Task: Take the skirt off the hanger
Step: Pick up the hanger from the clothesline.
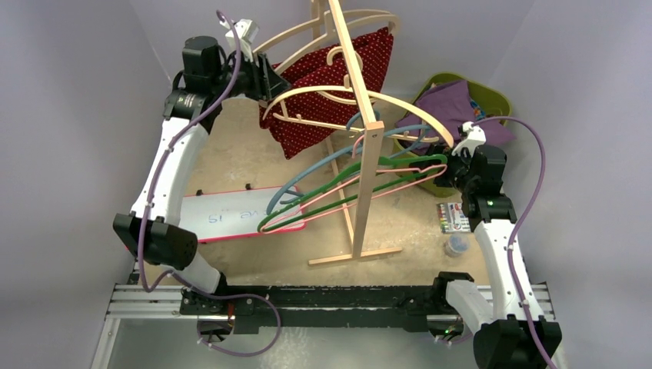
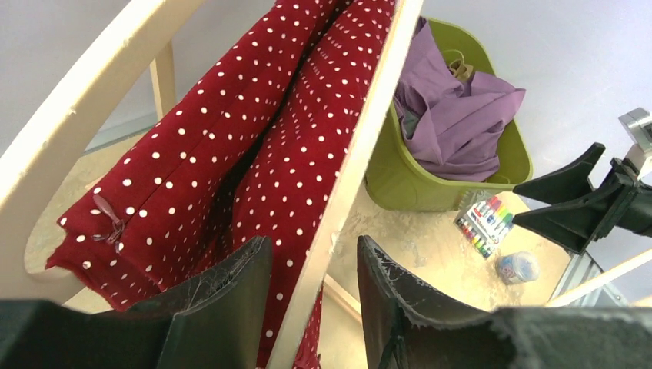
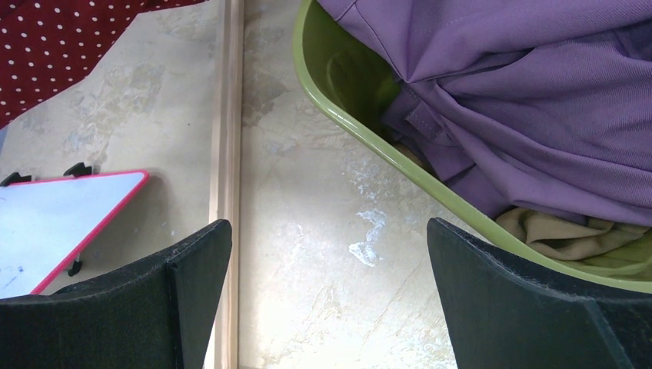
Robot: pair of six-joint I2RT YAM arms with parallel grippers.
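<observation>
The skirt (image 1: 330, 81) is dark red with white dots and hangs folded over a curved wooden hanger (image 1: 384, 97) high on the rack. In the left wrist view the skirt (image 2: 231, 138) fills the left side, with the pale hanger arm (image 2: 357, 138) running down between my fingers. My left gripper (image 2: 314, 242) straddles that arm, one finger (image 2: 231, 300) against the cloth and a gap still showing beside the other; in the top view it (image 1: 269, 81) sits at the skirt's left edge. My right gripper (image 3: 328, 224) is wide open over bare table, low at the right (image 1: 450, 157).
A green bin (image 1: 492, 96) holding purple cloth stands at the back right, its rim (image 3: 346, 123) close to my right fingers. Green, pink and blue hangers (image 1: 361, 173) hang nearer the front on the rack's top rail. A whiteboard (image 1: 223, 215), marker pack (image 1: 454, 217) and small jar (image 1: 456, 246) lie on the table.
</observation>
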